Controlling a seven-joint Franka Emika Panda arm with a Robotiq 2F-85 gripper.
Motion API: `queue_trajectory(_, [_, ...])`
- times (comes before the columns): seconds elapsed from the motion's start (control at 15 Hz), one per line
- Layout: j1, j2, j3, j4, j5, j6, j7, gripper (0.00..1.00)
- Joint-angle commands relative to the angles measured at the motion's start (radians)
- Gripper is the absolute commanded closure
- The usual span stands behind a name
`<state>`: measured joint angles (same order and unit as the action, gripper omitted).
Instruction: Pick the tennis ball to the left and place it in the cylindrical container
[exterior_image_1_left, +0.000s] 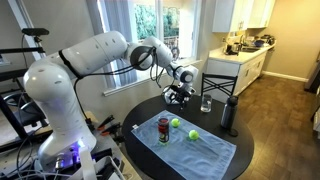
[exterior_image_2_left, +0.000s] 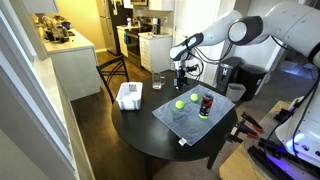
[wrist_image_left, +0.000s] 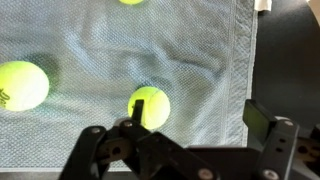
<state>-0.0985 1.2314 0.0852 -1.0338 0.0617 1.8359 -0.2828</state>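
Cloth (wrist_image_left: 200, 60) weave under tennis ball (wrist_image_left: 148, 107) (wrist-only)

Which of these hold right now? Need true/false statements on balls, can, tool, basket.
1. Both tennis balls lie on the towel. True.
2. The tool is shut on a ball. False: it is open and above the table, holding nothing.
3. The red can stands upright on the towel. True.
4. The white basket sits on the towel. False: it is on bare table, beside the towel.
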Motion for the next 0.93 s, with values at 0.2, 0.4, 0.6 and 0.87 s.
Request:
queue_trajectory(0.2, [0.026,0.2,-0.02,0.258,-0.04,-0.04,-0.022,0.0])
queue_trajectory(0.4, [0.024,0.262,-0.019,0.335,-0.039,-0.044,-0.019,0.0])
queue_trajectory(0.6, [0.023,0.243,-0.028,0.283,-0.036,-0.018,-0.014,0.0])
queue_trajectory(0.87, [0.028,0.249,-0.03,0.256,-0.036,0.004,-0.014,0.0])
